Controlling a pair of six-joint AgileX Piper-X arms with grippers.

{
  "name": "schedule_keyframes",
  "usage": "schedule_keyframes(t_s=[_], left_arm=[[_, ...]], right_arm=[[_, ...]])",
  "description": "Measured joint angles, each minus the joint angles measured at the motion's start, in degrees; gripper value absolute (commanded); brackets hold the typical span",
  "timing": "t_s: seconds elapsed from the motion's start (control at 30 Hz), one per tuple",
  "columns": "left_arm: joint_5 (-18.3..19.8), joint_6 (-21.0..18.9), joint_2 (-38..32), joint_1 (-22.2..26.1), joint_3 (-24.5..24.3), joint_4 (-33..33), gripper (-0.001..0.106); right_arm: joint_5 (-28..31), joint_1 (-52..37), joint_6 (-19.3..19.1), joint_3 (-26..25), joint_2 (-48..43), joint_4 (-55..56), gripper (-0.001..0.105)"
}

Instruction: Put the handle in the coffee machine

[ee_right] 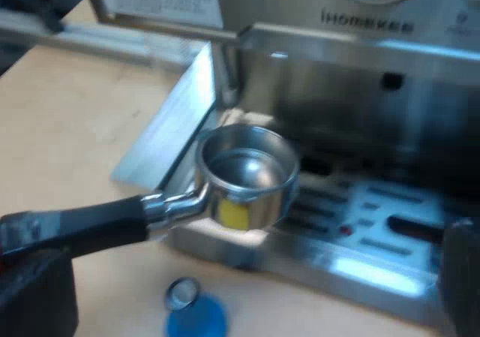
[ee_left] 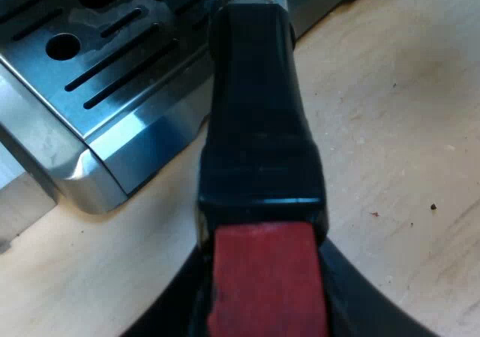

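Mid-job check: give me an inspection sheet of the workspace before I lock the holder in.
Surface: wooden table, a few dark specks.
Job's things: metal holder, basket empty, held in the air at the front of the espresso machine, by the corner of the drip tray, not locked in.
Clutter: blue tamper on the table near the holder.
Grippers: left gripper shut on the holder's red-ended handle; right gripper beside the drip tray.
Cables: nothing seen.
Surroundings: a metal rail and dark things past the table's edge.

Dark handle [ee_left: 259,127] with red end is clamped in left claw [ee_left: 264,311], beside machine's slotted drip tray [ee_left: 112,59], above wooden worktop [ee_left: 397,127].
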Motion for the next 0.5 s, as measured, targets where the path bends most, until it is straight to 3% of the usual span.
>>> schedule_keyframes(t_s=[0.13,0.3,0.5], left_arm=[[0.0,0.0,0.0,0.0,0.0,0.0,0.000],[0.0,0.0,0.0,0.0,0.0,0.0,0.000],[0.0,0.0,0.0,0.0,0.0,0.0,0.000]], right_arm=[[5.7,3.7,0.3,1.2,1.9,-2.3,0.105],[6.3,4.6,0.8,5.0,2.5,-6.5,0.105],[6.7,4.6,0.8,5.2,2.5,-7.8,0.105]])
